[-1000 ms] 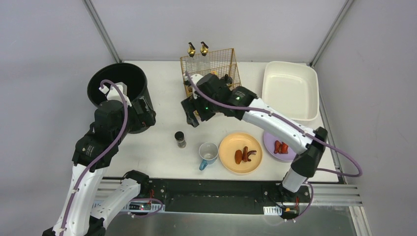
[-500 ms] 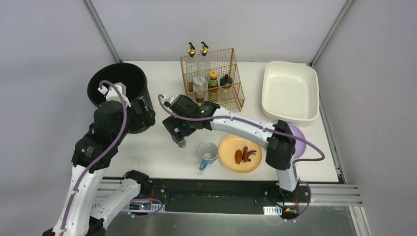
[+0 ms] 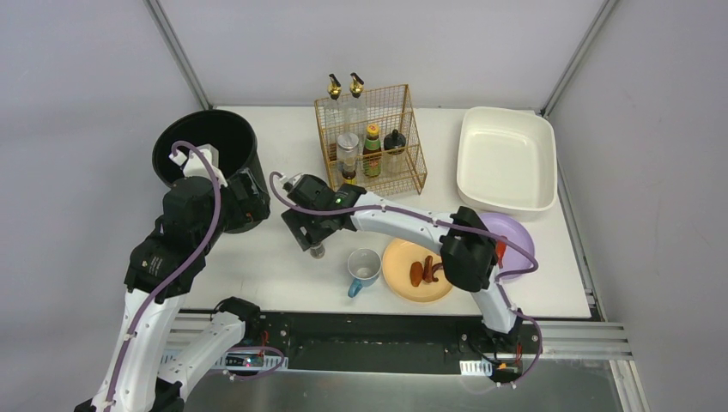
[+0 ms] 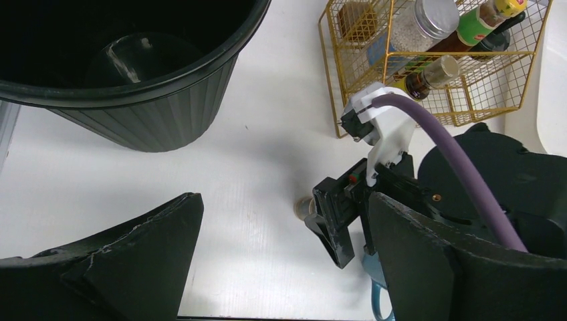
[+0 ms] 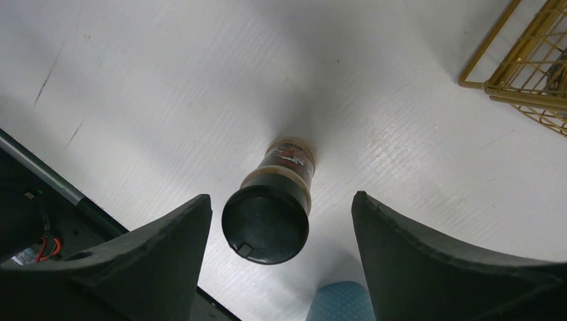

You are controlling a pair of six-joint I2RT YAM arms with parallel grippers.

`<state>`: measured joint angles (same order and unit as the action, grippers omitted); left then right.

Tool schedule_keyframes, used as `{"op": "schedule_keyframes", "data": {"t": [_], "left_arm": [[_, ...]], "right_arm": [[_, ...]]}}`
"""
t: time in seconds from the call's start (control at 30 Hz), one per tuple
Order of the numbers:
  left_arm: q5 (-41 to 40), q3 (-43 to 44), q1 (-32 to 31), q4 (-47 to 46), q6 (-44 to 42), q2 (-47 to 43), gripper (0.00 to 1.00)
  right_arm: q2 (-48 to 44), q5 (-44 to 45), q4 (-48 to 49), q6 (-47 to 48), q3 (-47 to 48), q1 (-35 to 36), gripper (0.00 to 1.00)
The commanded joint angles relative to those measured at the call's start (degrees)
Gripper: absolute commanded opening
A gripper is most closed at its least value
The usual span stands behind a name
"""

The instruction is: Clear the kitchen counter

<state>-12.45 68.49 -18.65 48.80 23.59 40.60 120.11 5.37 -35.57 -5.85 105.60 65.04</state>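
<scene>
Remote inspection. The right gripper [image 5: 277, 200] stands low over a small black-capped spice jar [image 5: 267, 224], its jaws spread wide with one finger on each side of the jar. In the wrist view neither finger touches it, and I see nothing held. The jar stands upright on the kitchen counter [image 3: 266, 266], the white tabletop filling the middle of the top view. It sits just left of a mug [image 3: 364, 266] with a blue handle and an orange plate [image 3: 397, 257] carrying food scraps. The left gripper [image 4: 284, 200] is spread to its widest and empty, poised beside a black bin [image 3: 202, 146] at the counter's far left. A gold wire rack [image 3: 386, 182] of bottles and a cream tub [image 3: 506, 159] stand along the far edge.
</scene>
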Motion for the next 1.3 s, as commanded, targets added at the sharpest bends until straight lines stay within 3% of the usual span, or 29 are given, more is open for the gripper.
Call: {"op": "schedule_keyframes", "data": {"t": [0.0, 0.47, 0.57, 0.97, 1.27], "left_arm": [[-1.1, 0.0, 0.4, -0.1, 0.3, -0.7, 1.00], [-1.0, 0.0, 0.4, -0.1, 0.2, -0.5, 1.00], [-1.0, 0.2, 0.4, -0.1, 0.2, -0.5, 1.00], [-0.9, 0.9, 0.4, 0.0, 0.4, 0.4, 1.00], [-0.8, 1.3, 0.4, 0.0, 0.6, 0.6, 1.00]], "right_arm": [[0.6, 0.6, 1.3, -0.9, 3.0, 0.6, 0.77], [-0.2, 1.4, 0.7, 0.0, 2.9, 1.5, 0.26], [-2.8, 1.6, 0.7, -0.1, 2.5, 1.8, 0.19], [-18.4, 5.8, 0.3, 1.2, -1.3, 1.3, 0.15], [-28.0, 8.5, -1.7, 3.0, -3.5, -5.3, 0.15]]}}
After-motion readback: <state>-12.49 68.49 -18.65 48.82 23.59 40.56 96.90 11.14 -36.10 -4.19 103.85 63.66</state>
